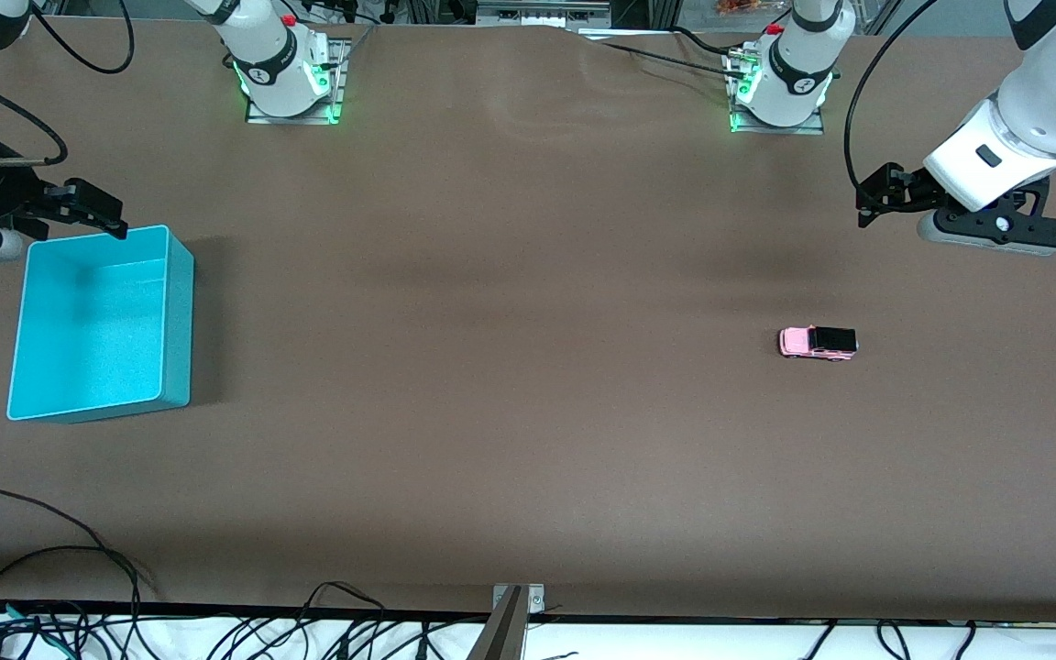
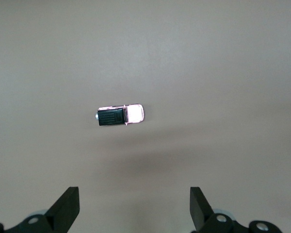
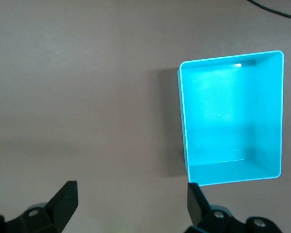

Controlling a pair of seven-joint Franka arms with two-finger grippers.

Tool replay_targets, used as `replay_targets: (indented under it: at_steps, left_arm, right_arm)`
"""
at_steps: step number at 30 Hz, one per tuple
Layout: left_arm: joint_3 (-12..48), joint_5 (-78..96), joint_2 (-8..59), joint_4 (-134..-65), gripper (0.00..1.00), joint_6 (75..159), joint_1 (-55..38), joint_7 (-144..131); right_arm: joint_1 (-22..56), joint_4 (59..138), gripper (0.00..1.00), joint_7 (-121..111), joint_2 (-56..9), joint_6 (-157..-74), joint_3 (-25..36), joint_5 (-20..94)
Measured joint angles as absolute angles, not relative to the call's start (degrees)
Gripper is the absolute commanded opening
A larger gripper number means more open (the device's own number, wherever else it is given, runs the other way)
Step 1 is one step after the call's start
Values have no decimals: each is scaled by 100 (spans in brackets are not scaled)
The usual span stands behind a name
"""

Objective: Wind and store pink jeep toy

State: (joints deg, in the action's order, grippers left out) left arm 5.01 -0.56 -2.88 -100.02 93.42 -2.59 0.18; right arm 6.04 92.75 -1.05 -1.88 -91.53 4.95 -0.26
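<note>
Pink jeep toy (image 1: 818, 343) sits upright on bare counter (image 1: 510, 385), toward left arm's end. I see left hand (image 1: 869, 200) spread wide, empty, hovering near it. Right hand (image 1: 99, 216) spread too, over teal bin (image 1: 180, 312) rim.

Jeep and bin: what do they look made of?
Jeep: looks like hard painted plastic or die-cast, glossy; its pink hood glares white in the left wrist view, and the roof is black. Bin: probably moulded plastic, smooth teal walls with a soft sheen and thin rim.
</note>
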Motion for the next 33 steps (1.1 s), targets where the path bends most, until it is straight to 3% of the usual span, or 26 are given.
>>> replay_targets:
  at_steps: [33]
  left_arm:
    - [462,85,-166,-9892,100,9245,-106,5]
  right_arm:
    - [604,9252,100,-78,-188,-9220,495,-26]
